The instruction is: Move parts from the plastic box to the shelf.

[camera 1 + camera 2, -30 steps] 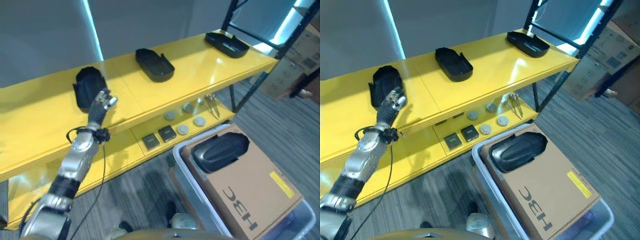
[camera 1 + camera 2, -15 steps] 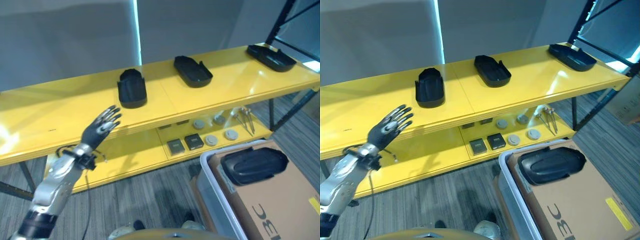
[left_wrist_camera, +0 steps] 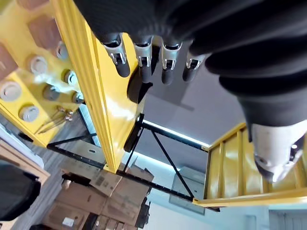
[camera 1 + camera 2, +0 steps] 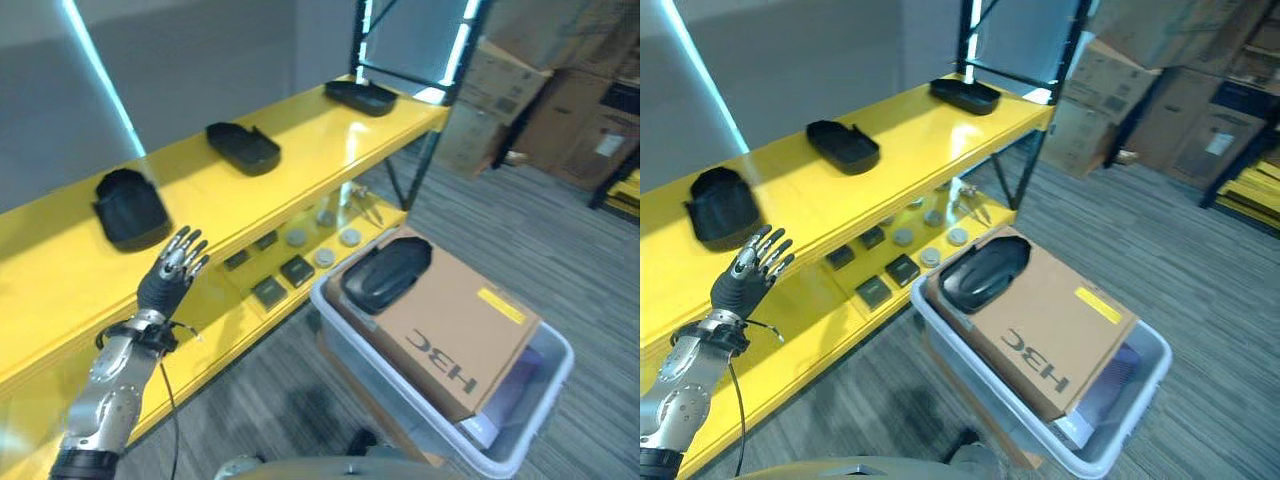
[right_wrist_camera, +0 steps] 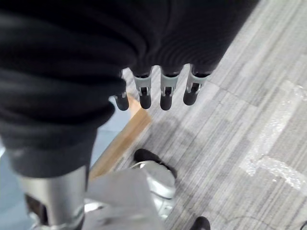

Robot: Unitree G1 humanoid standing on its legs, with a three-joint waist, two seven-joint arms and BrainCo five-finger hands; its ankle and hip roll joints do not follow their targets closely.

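Robot hand (image 4: 172,272) open before shelf (image 4: 300,170)

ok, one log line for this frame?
left hand: open, empty, before shelf | right hand: open, empty | black part: on cardboard box in plastic box

Your left hand (image 4: 172,270) is raised in front of the yellow shelf (image 4: 60,275), just off its top-tier front edge, fingers (image 4: 768,248) straight and fanned, holding nothing. Forearm slopes up toward the shelf from the lower left. Your right hand (image 5: 158,93), seen from its own wrist, hangs away from the shelf, fingers straight, empty, pointing down at the floor.
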